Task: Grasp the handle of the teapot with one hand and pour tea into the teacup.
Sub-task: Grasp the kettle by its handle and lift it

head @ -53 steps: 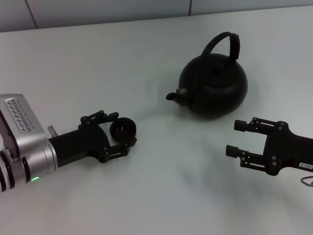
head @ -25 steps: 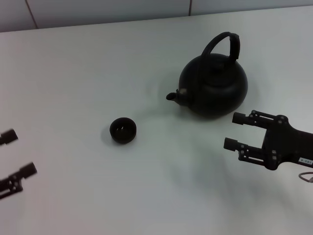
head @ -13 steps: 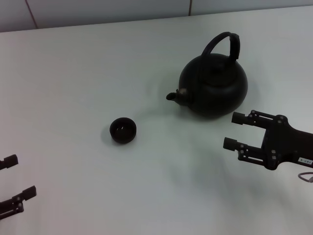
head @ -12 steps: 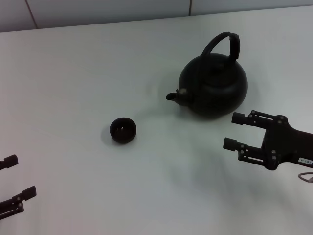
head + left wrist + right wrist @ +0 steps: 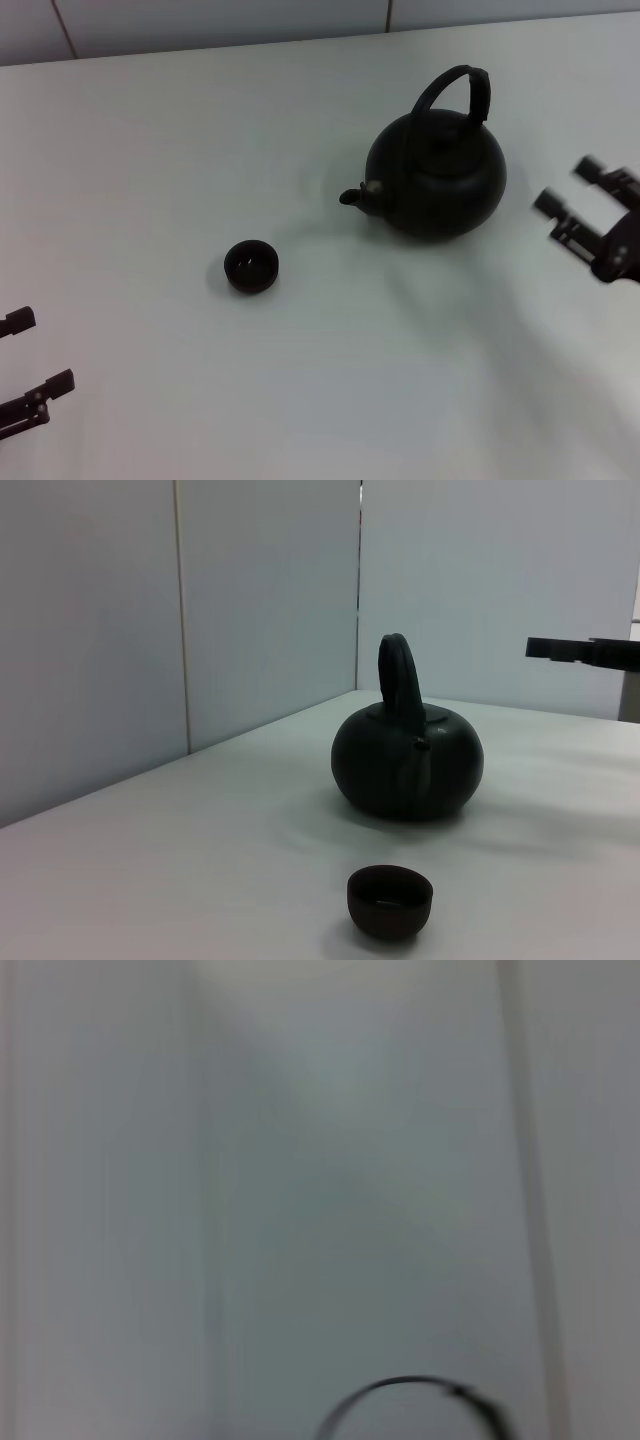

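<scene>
Head view: the teapot (image 5: 437,180) stands upright on the tabletop (image 5: 150,140), spout toward the teacup (image 5: 251,267), which sits apart. Your right tool (image 5: 570,190), released, hangs beside the pot. Approach step; next, align it on the handle (image 5: 455,90). Left tool (image 5: 28,352) is parked, released.

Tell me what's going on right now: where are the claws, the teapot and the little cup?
Left gripper open, near edge. Right gripper open, beside teapot, handle ungrasped. Teacup upright ahead of spout. Nothing between them.
</scene>
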Robot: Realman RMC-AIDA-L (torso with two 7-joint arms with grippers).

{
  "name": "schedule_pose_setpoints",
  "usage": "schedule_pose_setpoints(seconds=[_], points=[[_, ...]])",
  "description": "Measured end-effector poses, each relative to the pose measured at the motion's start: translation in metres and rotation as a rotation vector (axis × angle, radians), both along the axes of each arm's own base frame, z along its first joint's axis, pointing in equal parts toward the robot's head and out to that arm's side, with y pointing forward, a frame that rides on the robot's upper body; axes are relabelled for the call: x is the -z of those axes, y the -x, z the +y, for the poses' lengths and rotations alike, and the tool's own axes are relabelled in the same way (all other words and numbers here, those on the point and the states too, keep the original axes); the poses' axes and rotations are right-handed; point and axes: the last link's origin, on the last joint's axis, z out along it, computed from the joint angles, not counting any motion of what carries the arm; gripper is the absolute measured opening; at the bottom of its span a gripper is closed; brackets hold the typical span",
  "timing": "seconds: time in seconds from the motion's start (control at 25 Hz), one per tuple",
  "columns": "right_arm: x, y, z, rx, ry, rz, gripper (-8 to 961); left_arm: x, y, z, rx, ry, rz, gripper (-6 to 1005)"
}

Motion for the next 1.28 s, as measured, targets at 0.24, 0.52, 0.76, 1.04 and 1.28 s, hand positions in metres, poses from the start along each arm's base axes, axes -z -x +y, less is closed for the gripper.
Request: schedule_pose_setpoints(seconds=[0.24,0.52,0.76,1.04,1.28], points=[[0.001,-0.008,0.000,0.088,-0.106,0.003,678,0.001,-0.002,0.001,0.005,-0.004,-0.005,811],[-0.004,-0.006,0.022,0.083,-0.090,-0.026,679,0.001,-0.002,0.002,-0.002,-0.022,-0.014,811],[-0.007,-0.003,0.050,0.093,-0.057,-0.057,679,0.002,-0.002,0.001,-0.006,-0.021,-0.018,811],[-0.007,0.006,0.087,0.109,-0.034,-0.114,679,0.002,-0.001,0.001,-0.012,-0.032,-0.023,811],[0.000,0.014,0.113,0.120,0.028,-0.171,678,0.003,-0.001,-0.001,-0.018,-0.035,-0.025,811]])
